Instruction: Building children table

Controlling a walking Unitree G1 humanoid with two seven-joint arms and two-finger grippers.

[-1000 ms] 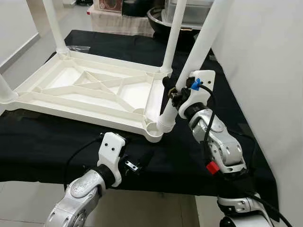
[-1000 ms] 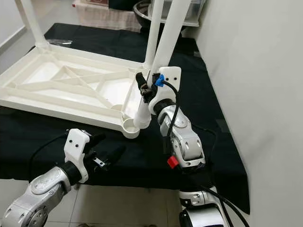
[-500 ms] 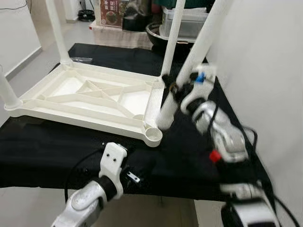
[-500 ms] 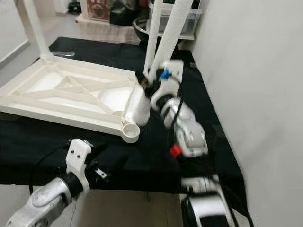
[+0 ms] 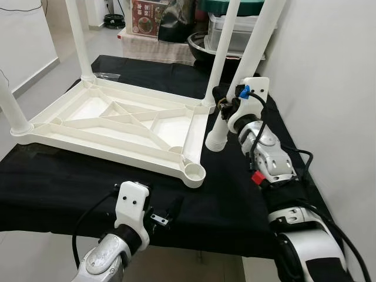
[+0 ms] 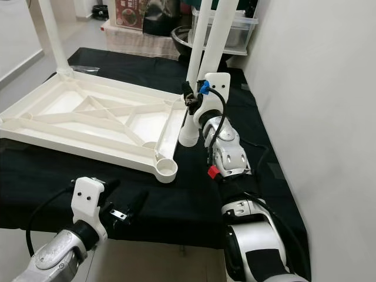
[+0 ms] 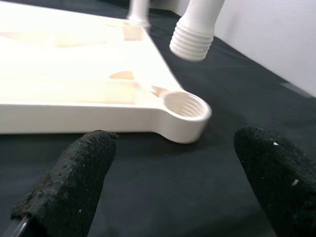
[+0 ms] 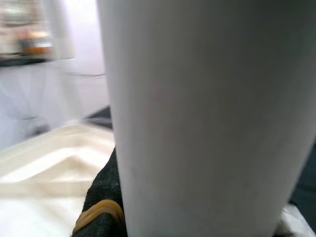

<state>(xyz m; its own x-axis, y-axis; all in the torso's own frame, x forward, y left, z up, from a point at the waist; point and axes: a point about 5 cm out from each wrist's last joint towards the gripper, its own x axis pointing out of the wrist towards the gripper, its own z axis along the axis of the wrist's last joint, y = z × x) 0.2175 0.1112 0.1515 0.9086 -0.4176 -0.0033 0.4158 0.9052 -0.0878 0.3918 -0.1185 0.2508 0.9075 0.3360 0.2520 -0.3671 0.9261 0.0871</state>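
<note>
Currently the right pincer [image 5: 226,111] grips the last white table leg [image 5: 249,56], its threaded end hanging above and beside the empty corner socket [image 5: 194,172] of the upturned tabletop [image 5: 111,126] on the black-draped bench [image 5: 53,182]. Next, the leg needs lowering into the socket and twisting. The left pincer [image 7: 173,163] hovers open nearby.

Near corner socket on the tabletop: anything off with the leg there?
Yes. The socket is empty. The right gripper holds the fourth leg tilted, its threaded end hanging in the air up and to the right of the socket, not seated. Three other legs stand upright in their corners. The left gripper hovers open nearby.
</note>
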